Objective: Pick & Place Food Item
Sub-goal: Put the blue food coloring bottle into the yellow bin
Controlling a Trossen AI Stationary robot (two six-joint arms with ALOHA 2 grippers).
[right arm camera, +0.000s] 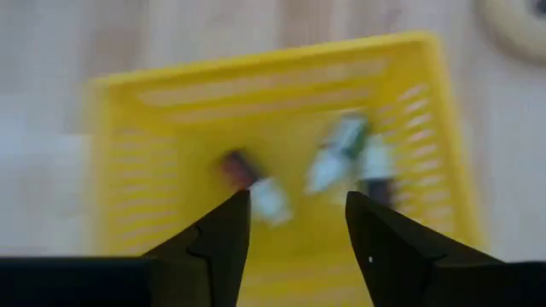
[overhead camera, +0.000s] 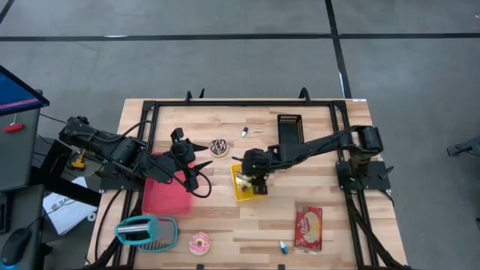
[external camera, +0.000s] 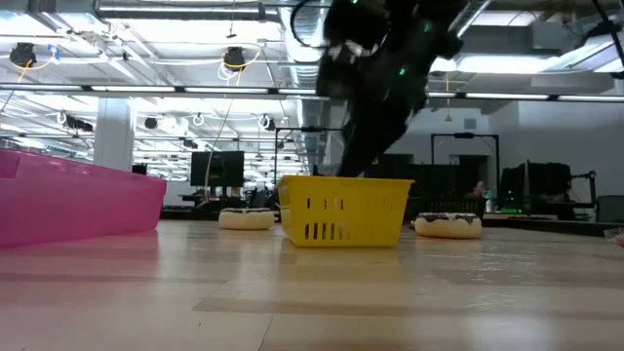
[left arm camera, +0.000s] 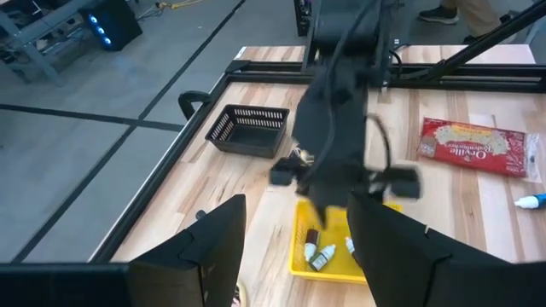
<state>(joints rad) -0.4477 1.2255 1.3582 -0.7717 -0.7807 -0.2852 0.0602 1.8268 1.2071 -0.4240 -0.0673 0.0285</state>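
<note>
Above the yellow basket [overhead camera: 244, 185] near the table's centre, the right gripper [right arm camera: 296, 223] points steeply down with its fingers spread and nothing between them. Inside the basket lie three small bottles [right arm camera: 343, 162], loose on its floor and apart from the fingertips; the right wrist view shows them blurred. The left gripper [left arm camera: 294, 232] waits over the pink tray [overhead camera: 166, 196], its fingers likewise spread and empty. Other food items remain on the table: a chocolate doughnut [overhead camera: 220, 147], a pink doughnut [overhead camera: 200, 243] and a red packet [overhead camera: 308, 227]. Risks from this position, as a judgement: the bottles are small, light and lie close together, so a closing grasp may pinch two at once or squeeze one sideways out of the fingers. The basket looks light; a fingertip catching its slotted wall may drag or tip it. Descending off-centre could press a bottle flat instead of straddling it.
</note>
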